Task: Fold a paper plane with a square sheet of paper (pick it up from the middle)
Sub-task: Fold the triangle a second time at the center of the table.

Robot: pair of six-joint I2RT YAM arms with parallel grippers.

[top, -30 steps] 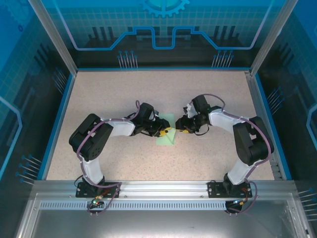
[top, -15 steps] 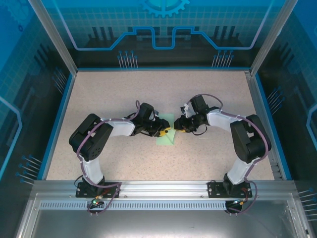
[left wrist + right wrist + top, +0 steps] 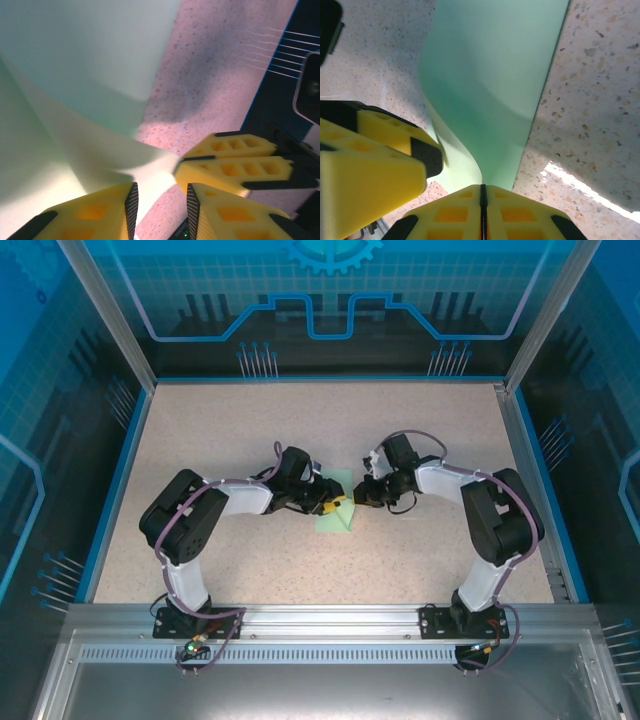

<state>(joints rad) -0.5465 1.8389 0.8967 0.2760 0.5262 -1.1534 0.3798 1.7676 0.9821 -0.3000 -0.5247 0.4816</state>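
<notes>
The square sheet of paper [image 3: 334, 514], pale mint green and folded to a narrow shape, lies mid-table between both arms. In the right wrist view it [image 3: 495, 80] curls upward from the table. My right gripper [image 3: 482, 194] is shut on its raised edge; from the left wrist view its fingers [image 3: 235, 167] pinch the paper's corner [image 3: 170, 162]. My left gripper [image 3: 160, 210] stands open, with a lifted flap of paper reaching into the gap between its pads. From above, the left gripper [image 3: 337, 505] and right gripper [image 3: 357, 497] nearly touch. The paper plane is still unfinished.
The speckled tabletop [image 3: 300, 430] is bordered by a blue rim [image 3: 120, 480] and transparent walls. The left gripper's fingers [image 3: 375, 150] sit close beside the right gripper's. An aluminium rail [image 3: 330, 618] runs along the near edge by the arm bases.
My right gripper has edged left toward the paper and closed on its raised edge. The left arm and its gripper have stayed put.
</notes>
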